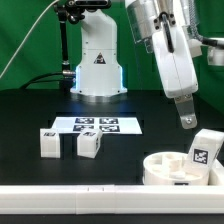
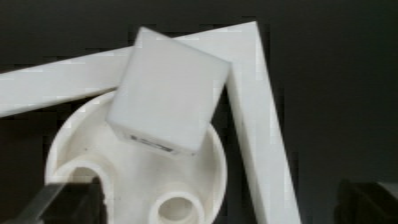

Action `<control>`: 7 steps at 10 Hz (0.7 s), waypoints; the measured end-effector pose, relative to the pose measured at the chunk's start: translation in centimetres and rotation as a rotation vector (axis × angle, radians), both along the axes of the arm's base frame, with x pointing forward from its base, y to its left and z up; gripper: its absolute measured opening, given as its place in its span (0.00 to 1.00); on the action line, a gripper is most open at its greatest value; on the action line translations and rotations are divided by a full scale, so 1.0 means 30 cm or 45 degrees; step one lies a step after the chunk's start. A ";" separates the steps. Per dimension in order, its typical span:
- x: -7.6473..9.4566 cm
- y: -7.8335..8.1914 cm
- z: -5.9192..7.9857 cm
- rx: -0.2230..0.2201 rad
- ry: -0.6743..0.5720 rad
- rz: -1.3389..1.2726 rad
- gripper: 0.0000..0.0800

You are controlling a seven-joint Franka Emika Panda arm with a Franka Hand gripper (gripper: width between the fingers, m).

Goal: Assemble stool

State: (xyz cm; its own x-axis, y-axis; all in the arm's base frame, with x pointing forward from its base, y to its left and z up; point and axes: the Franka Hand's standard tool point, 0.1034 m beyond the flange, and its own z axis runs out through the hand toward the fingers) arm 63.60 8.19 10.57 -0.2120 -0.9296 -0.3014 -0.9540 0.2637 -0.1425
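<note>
Jaws: the gripper hangs right of centre in the exterior view, fingers spread and empty.
Leg below: a tagged leg stands tilted on the seat, lower right.
Loose legs: two legs stand left of centre on the black table.
Labels: square tags on the marker board; a triangle logo on the arm base; no readable words.
Edges: a white bar lines the bottom edge.
Wrist view: shows the leg's blank face and a seat socket up close.
</note>
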 end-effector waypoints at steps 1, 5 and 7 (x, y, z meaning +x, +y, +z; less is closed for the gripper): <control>-0.002 0.001 -0.004 0.000 0.003 0.001 0.81; -0.018 -0.021 -0.024 -0.040 -0.022 0.144 0.81; -0.037 -0.103 -0.045 -0.111 -0.061 0.331 0.81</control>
State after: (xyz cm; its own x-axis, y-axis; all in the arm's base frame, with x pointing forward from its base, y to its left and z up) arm 62.49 5.08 9.21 0.0497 -0.9738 -0.2220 -0.9796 -0.0043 -0.2007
